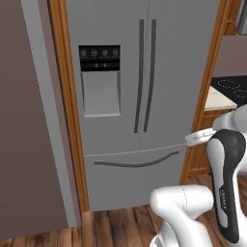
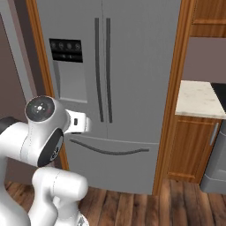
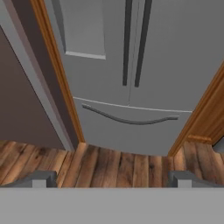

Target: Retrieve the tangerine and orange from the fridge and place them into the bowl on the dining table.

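Note:
The tall grey fridge (image 1: 164, 72) (image 2: 141, 66) (image 3: 175, 57) stands straight ahead with both upper doors and the bottom drawer shut. Its long dark handles (image 1: 144, 72) meet at the middle, and a black control panel (image 1: 99, 58) sits above the dispenser recess on the left door. My gripper (image 3: 113, 178) is open and holds nothing. It hangs well short of the fridge and points down at the drawer handle (image 3: 131, 119) and the floor. The tangerine and orange are hidden. The bowl and the dining table are out of view.
Orange-brown wooden trim (image 1: 72, 120) frames the fridge on both sides. A brown wall panel (image 1: 24, 120) juts out on the left. To the right is a wooden cabinet with a cream counter top (image 2: 198, 99) and a dark stovetop (image 1: 231, 87). Wooden floor (image 3: 109, 166) lies below.

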